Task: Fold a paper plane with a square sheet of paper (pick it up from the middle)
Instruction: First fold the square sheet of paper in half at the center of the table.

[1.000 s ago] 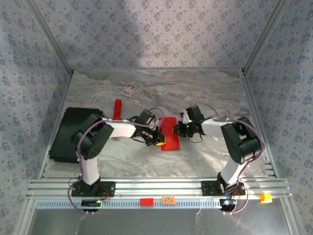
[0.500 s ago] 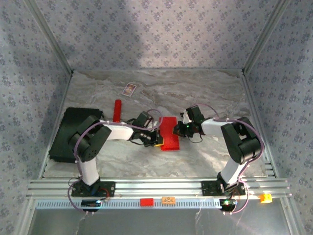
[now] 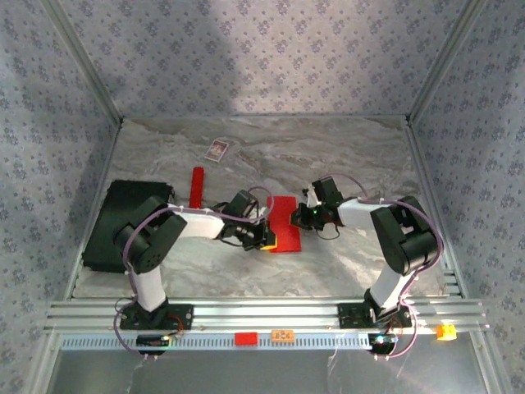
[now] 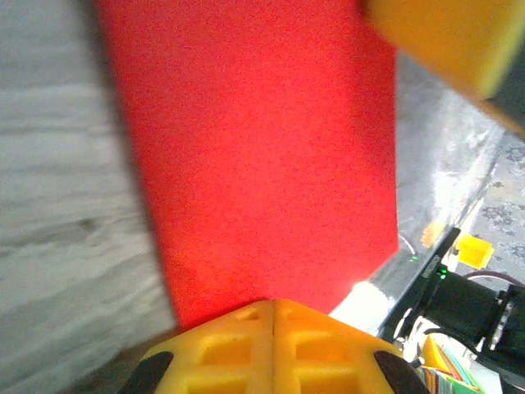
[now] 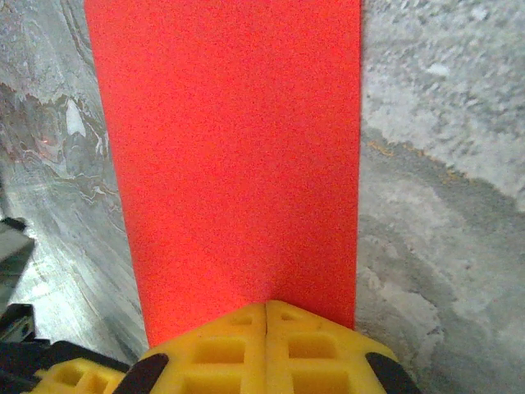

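- Left gripper (image 3: 265,238): jaws clenched, yellow tips at the left long edge of the square sheet of paper (image 3: 285,223); pinched or merely pressed down, impossible to tell.
- Right gripper (image 3: 301,217): clenched likewise, tips at the opposite long edge, the contact itself hidden under the fingers.
- Blurred yellow block in the upper right corner of the left wrist view, cut off by the frame, not identifiable.
- Sheet creased to a narrow red strip, flat on the marbled table (image 3: 353,164) between the two grippers, long axis running near to far.
- Farther left: red stick (image 3: 197,182), small printed card (image 3: 216,149), black mat (image 3: 119,222).
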Motion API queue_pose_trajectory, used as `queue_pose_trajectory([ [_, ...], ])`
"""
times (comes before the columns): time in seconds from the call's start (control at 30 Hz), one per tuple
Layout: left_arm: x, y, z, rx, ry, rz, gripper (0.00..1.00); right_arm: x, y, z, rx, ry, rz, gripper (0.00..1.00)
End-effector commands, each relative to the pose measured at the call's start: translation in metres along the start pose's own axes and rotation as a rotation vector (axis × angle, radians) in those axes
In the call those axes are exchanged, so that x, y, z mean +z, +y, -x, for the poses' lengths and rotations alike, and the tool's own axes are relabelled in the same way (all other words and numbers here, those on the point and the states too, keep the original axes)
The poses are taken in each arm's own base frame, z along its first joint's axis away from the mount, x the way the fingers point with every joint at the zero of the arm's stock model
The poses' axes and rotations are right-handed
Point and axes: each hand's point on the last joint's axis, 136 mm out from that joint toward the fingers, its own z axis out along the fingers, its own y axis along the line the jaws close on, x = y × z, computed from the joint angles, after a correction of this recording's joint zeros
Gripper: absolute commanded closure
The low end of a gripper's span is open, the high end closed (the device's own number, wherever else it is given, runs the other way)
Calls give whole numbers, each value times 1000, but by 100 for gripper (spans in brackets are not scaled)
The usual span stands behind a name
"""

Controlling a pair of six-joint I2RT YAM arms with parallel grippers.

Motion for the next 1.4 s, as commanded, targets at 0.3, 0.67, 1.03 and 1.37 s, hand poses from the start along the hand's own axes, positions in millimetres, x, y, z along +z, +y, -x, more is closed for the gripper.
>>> queue_pose_trajectory([
  [0.3,-1,44,-34,66,63,207,100,6,-53,-38,115,103,-180,100],
  [0.67,-5,37,-45,139,70,209,99,5,-55,-38,117,102,-179,100],
  [1.03,-35,-15,-9,187,-78,71,99,3,-49,-35,92,105,-163,100],
  [1.37,-16,-25,41,67,-72,-73,99,3,-50,-36,95,103,-167,100],
])
